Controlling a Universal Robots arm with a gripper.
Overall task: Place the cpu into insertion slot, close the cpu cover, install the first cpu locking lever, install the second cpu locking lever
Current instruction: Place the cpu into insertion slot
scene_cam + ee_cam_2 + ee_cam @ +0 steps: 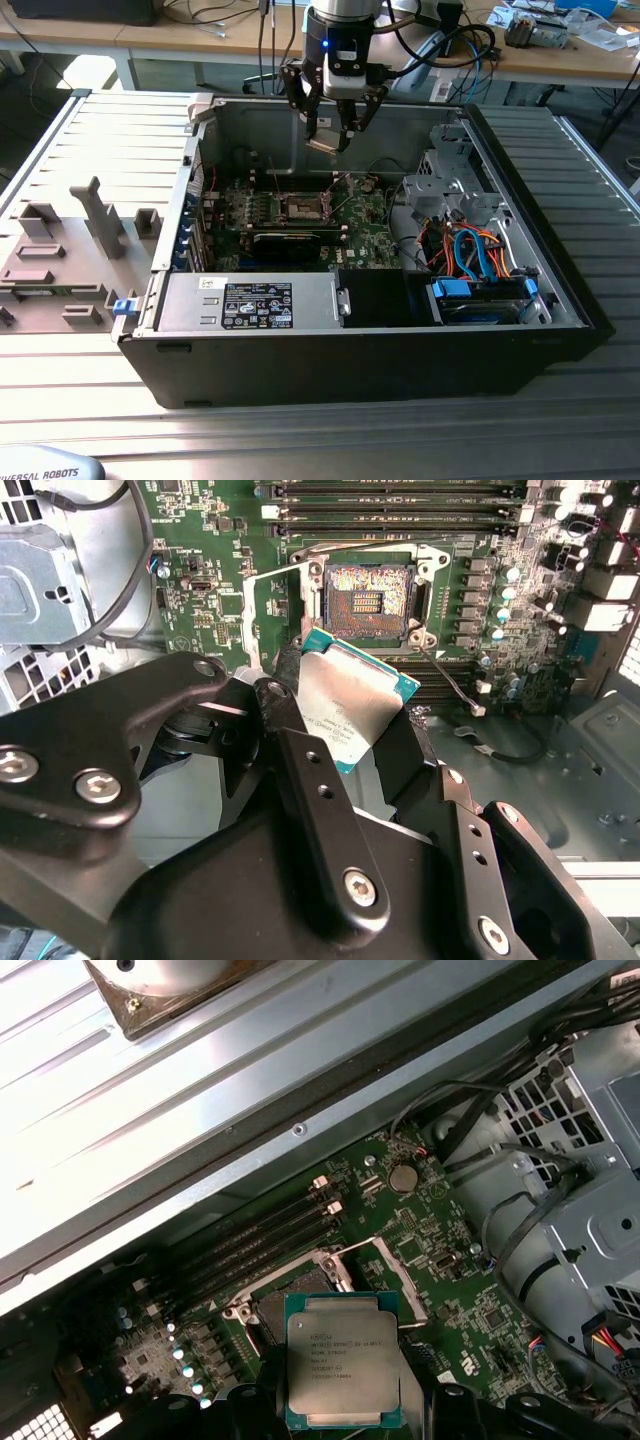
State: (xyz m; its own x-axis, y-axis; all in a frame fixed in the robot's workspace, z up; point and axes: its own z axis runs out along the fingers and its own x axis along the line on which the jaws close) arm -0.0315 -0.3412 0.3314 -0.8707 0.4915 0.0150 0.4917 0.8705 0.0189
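My gripper (329,138) hangs inside the open computer case, above the motherboard, shut on the cpu (322,144). The cpu (350,698) is a flat square chip with a silver top and green edge, pinched by its sides between the black fingers (288,695). Its silver top also shows in the first wrist view (343,1360). The insertion slot (365,592) lies bare below it, with a dark coppery centre and a silver rim. In the exterior view the slot (303,207) sits lower than the chip, with clear air between. The cpu cover (258,620) appears swung back beside the slot.
Black memory slots (400,505) run along one side of the socket. A metal drive cage (450,180) with orange and blue cables (478,250) fills the case at the exterior view's right. A long black bar (292,241) and the power supply (250,302) lie nearer. Grey fixtures (95,215) stand outside the case.
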